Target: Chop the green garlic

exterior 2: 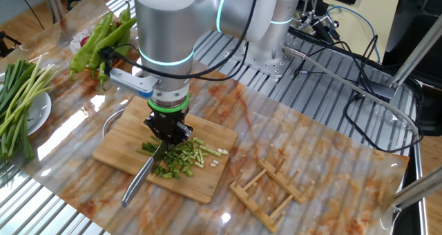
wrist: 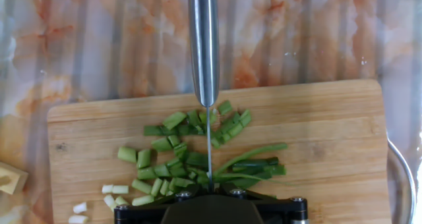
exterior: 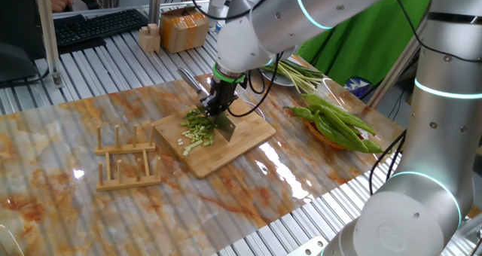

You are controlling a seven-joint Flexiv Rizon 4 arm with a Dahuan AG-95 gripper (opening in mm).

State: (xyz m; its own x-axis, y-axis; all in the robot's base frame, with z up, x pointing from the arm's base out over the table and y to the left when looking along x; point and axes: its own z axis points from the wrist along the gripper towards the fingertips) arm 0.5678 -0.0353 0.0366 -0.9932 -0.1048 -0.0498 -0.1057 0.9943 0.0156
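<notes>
My claw [exterior 2: 168, 133] is clamped tight on the knife [wrist: 204, 46], blade down in the green garlic [wrist: 191, 161] mid-board on the cutting board [wrist: 330, 118]. Mid-chop; next I'd lift and shift toward the uncut stalks.

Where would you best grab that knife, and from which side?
By the steel handle, from straight above: it sticks off the cutting board, clear of the green garlic, and its narrow width suits two fingers. The tool already grips the knife from above, near the blade end, edge down in the pieces.
</notes>
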